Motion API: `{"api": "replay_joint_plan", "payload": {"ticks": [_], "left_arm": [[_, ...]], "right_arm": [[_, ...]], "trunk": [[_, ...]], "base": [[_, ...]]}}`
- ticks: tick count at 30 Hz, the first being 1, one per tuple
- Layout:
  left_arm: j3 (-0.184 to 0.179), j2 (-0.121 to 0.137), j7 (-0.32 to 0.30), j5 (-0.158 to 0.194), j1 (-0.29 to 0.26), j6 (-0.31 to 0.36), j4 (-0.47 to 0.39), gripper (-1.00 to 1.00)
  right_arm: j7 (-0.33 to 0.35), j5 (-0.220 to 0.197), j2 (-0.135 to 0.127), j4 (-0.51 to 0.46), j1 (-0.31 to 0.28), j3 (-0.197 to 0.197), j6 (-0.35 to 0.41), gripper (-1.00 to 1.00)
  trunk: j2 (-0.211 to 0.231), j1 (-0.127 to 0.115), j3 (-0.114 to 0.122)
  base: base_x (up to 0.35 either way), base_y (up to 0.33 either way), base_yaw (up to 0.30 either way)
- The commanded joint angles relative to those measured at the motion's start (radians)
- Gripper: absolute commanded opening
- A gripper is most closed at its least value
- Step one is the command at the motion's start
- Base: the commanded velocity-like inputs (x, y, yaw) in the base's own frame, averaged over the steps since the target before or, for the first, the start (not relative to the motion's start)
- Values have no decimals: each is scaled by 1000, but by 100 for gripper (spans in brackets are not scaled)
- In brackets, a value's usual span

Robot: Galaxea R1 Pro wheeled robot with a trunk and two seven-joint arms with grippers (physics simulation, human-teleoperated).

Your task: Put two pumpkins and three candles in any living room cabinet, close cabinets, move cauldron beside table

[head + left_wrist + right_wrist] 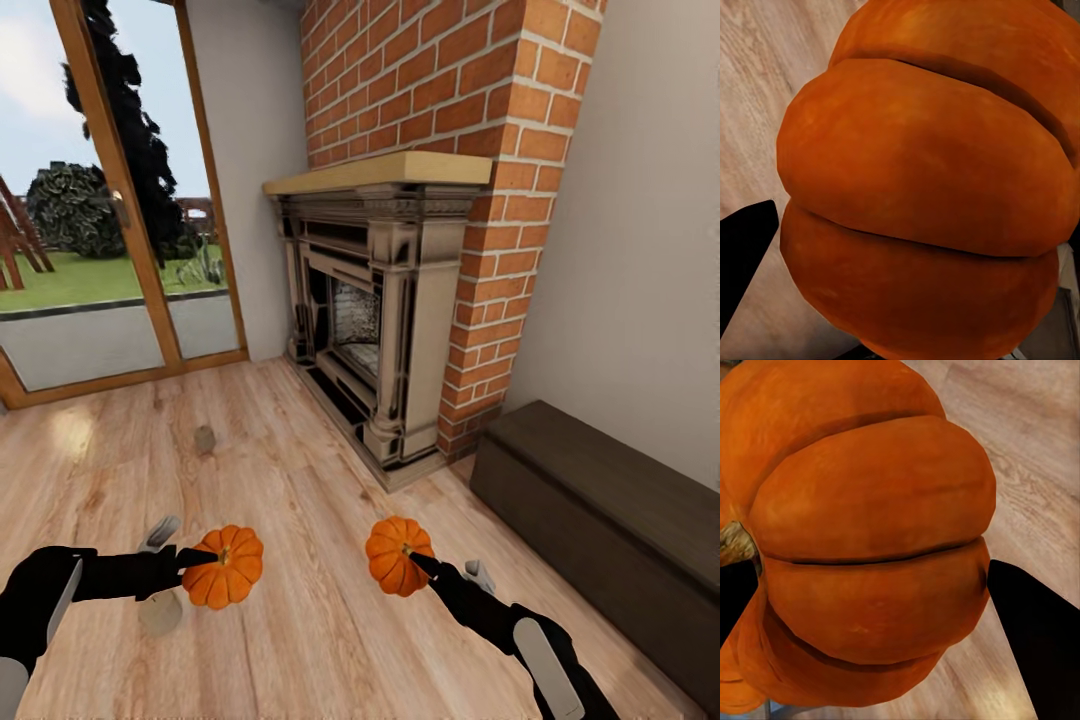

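- Pumpkins: one bright-orange pumpkin (223, 567) sits clamped in the left gripper (200, 560), held above the wooden floor (300, 640).
- The other pumpkin (398, 556) is clamped in the right gripper (418, 562), level with the first and well apart from it.
- In the left wrist view the ribbed pumpkin (930, 187) presses against a black finger (742, 255).
- In the right wrist view the pumpkin (862, 547), its brown stem to one side, sits between dark fingers (1035, 645).
- The dark-brown cabinet (610, 520) stands along the wall to the right, beside the brick fireplace (380, 320), doors shut.
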Motion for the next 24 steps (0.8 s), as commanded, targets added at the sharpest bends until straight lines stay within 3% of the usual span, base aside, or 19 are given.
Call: {"api": "replay_joint_plan", "payload": {"ticks": [1,16,24], "left_arm": [[0,0,1,0,0,0,0,-100],[-1,1,0,0,0,0,0,-100],[0,1,-2,1,0,-3,0,-100]], "right_arm": [[0,-1,0,0,0,0,0,-100],[0,-1,5,4,0,0,-2,-100],[0,-1,8,5,0,0,-4,-100]], "trunk": [[0,0,0],[0,0,7],[0,0,13]], "base": [[-186,117,-94],[-251,165,-223],[-75,49,-256]]}}
